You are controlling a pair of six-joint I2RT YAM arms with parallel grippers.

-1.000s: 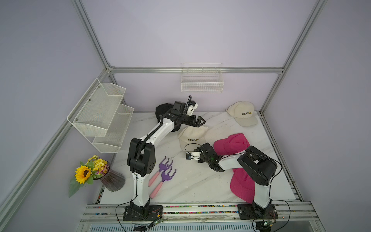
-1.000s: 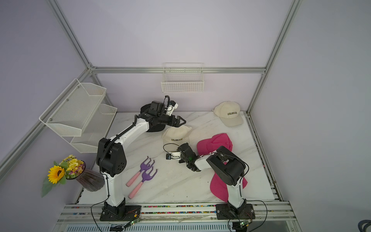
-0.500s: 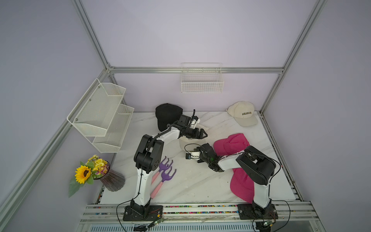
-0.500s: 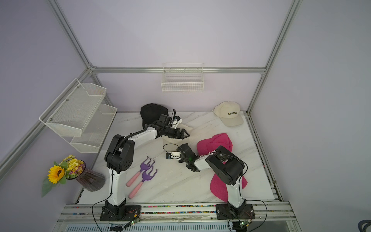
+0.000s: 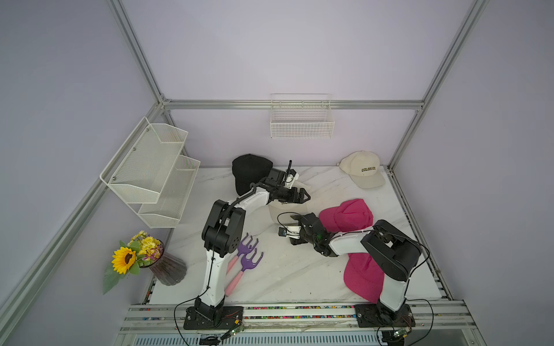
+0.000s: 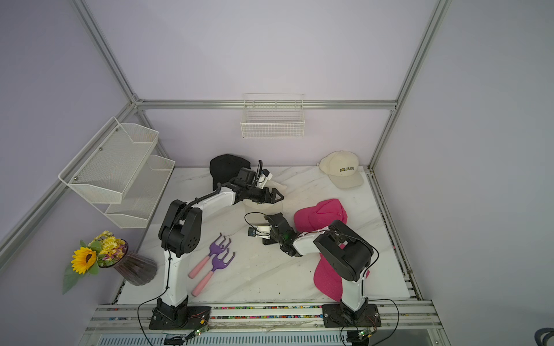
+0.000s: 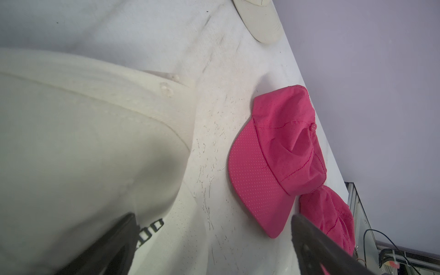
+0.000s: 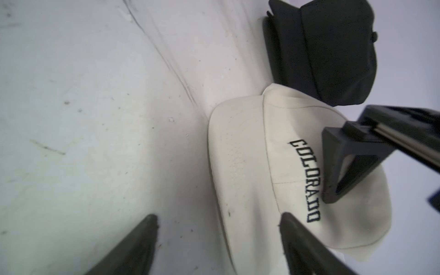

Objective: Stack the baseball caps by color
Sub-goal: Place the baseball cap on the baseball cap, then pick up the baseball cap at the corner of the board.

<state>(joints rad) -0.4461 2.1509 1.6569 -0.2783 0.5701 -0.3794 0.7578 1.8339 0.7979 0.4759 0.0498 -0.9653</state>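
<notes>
1. A cream fabric baseball cap (image 8: 273,171), lettered "COLORADO" in black, is seen crown up on the middle of the white marble-patterned table (image 5: 284,275). Whether another cream cap lies beneath it cannot be told.
2. The black fabric caps (image 5: 250,172) are piled just behind it, against the back wall.
3. A second cream cap (image 5: 364,169) with the same lettering is set alone in the far right corner.
4. A hot pink fabric cap (image 5: 347,214) lies to the right of the middle cream one, apart from it. A second pink cap (image 5: 362,278) lies nearer the front, partly hidden by the right arm.
5. The left gripper (image 5: 305,194) is held above the middle cream cap's crown, its fingers spread apart with nothing between them.
6. The right gripper (image 8: 217,215) is held low at that cap's brim with its fingers wide apart. One fingertip is seen over the brim's edge, and contact cannot be told.
7. Two purple plastic hand rakes (image 5: 251,263) with pink handles lie beside the left arm.
8. A dark vase with a sunflower (image 5: 166,266) stands off the table's front left corner.
9. A white mesh shelf (image 5: 150,161) is fixed to the left wall and a white wire basket (image 5: 301,125) to the back wall.
</notes>
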